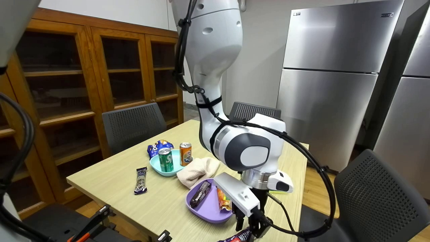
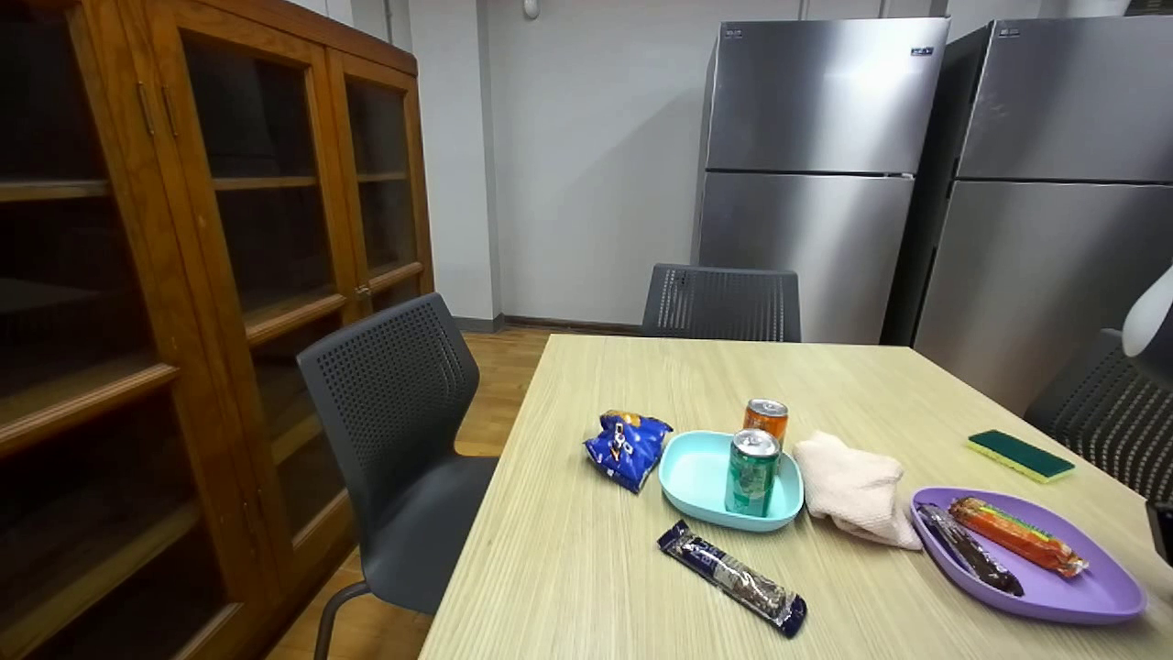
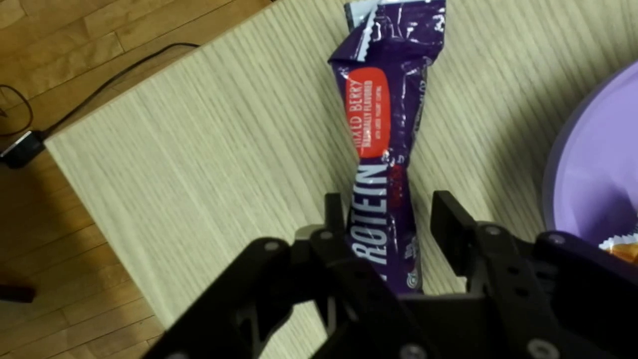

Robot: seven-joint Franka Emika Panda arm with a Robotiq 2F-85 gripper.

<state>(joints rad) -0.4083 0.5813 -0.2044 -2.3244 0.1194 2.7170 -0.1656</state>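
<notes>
Gloss beside matt

The protein bar wrapper (image 3: pixel 384 114) is creased, glossy film; the gripper (image 3: pixel 389 209) looks matt. At the wrapper's three o'clock in the wrist view, the purple plate (image 3: pixel 583 159) is smooth plastic. In an exterior view, the towel (image 2: pixel 857 486) at that plate's ten o'clock is rough cloth; the tabletop (image 2: pixel 641 367) is matt, wood-grained.

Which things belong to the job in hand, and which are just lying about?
In the job:
purple protein bar
gripper, open astride it

Seemingly lying about:
purple tray
orange-wrapped bar
dark bar
sponge
cloth
turquoise tray
green can
orange can
blue bag
silver-wrapped bar
</notes>
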